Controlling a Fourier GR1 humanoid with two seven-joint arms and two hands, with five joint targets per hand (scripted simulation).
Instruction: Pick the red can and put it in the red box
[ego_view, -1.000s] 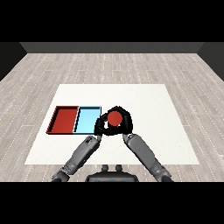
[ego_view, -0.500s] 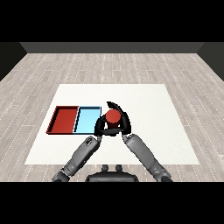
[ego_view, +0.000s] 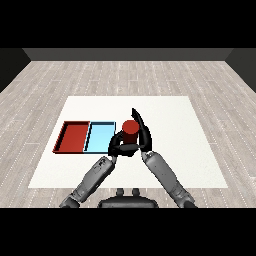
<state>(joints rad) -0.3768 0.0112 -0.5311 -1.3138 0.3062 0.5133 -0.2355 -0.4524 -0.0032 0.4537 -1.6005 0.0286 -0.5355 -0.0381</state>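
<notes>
Item: red can (ego_view: 130, 131). It is held upright near the middle of the white table (ego_view: 170, 115), just right of the light blue tray (ego_view: 99, 137). Whether its base rests on the table or is raised cannot be told.

Item: right hand (ego_view: 142, 131). It is placed against the right and near sides of the can. Its fingers are straightened and opening away from the can, and the can is being let go. One long black digit is extended up and to the far side, past the can's top.

Item: left hand (ego_view: 116, 145). It is positioned at the near right corner of the light blue tray, close beside the can's left side. Its fingers are bent inward toward the can; whether the can is touched or gripped by them cannot be told.

Item: red tray (ego_view: 73, 137). It is laid at the left, edge to edge with the light blue tray. The can is separated from it by the light blue tray.

Item: grey forearms. Both are brought in from the near corners and converge at the can.
</notes>
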